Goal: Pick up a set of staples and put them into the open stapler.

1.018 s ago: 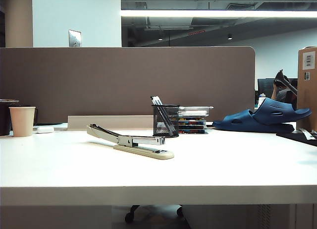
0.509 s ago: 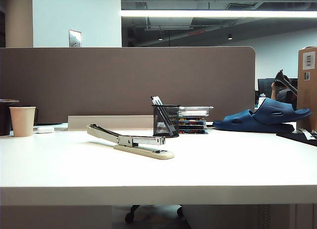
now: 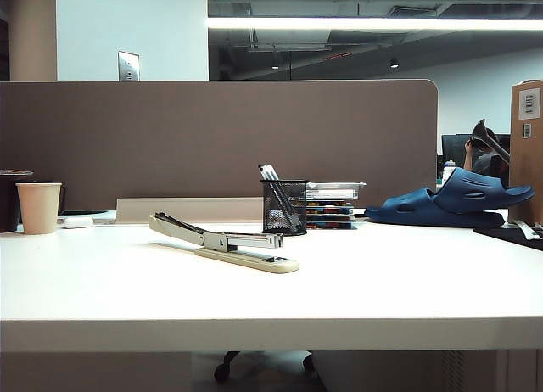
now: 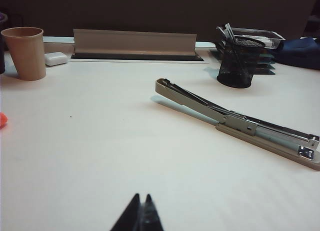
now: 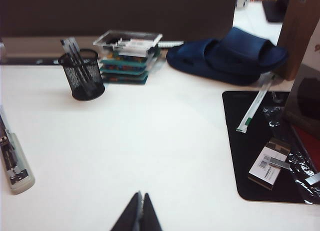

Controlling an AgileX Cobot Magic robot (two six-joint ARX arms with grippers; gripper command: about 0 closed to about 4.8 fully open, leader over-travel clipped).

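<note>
Left pincer [image 4: 141, 213] hangs low over bare white worktop [image 4: 100, 141], tips pressed together, empty. The long cream-and-silver stapler [image 4: 240, 125] lies mid-worktop; whether loaded can't be told. Right pincer [image 5: 139, 212] likewise closed, empty; no staple bar identifiable, so progress unclear.

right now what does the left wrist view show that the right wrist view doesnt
Only the left wrist view: the paper cup, a small white case beside it, the whole stapler and the shut left gripper.

Only the right wrist view: the black mat, a small box on it, and the shut right gripper.

Both: the white table, the mesh pen cup, the stacked trays and the blue slippers.
</note>
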